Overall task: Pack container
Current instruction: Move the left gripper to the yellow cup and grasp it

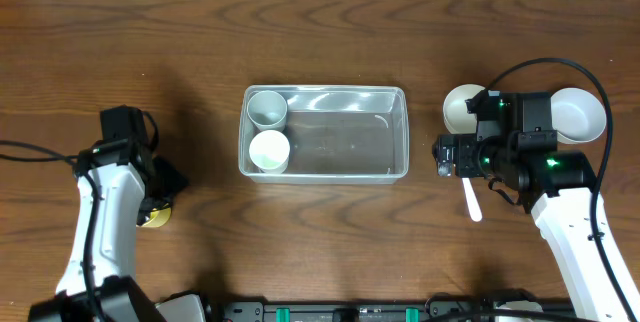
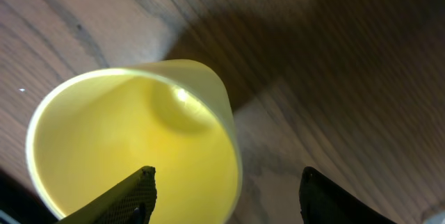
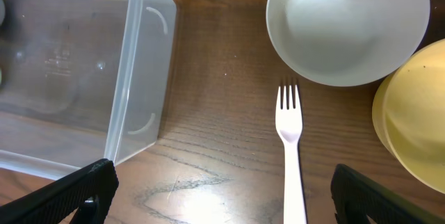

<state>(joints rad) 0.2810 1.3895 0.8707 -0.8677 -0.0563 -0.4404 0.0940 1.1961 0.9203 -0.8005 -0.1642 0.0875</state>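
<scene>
The clear container [image 1: 350, 140] sits mid-table with two small cups [image 1: 267, 109] [image 1: 269, 151] at its left end. Its right end shows in the right wrist view [image 3: 135, 71]. My left gripper [image 1: 160, 200] is open over a yellow cup [image 1: 155, 218]. In the left wrist view the gripper [image 2: 226, 186] straddles the cup's [image 2: 132, 137] rim, one finger inside and one outside. My right gripper [image 3: 222, 186] is open and empty above the table, between the container and a white fork [image 3: 290, 147]. It shows in the overhead view [image 1: 445, 154] too.
A white bowl [image 3: 348, 22] and a yellow bowl [image 3: 414, 120] sit right of the container, beyond the fork [image 1: 471, 200]. In the overhead view two white bowls lie beside the right arm, and the yellow bowl [image 1: 580, 114] is hidden.
</scene>
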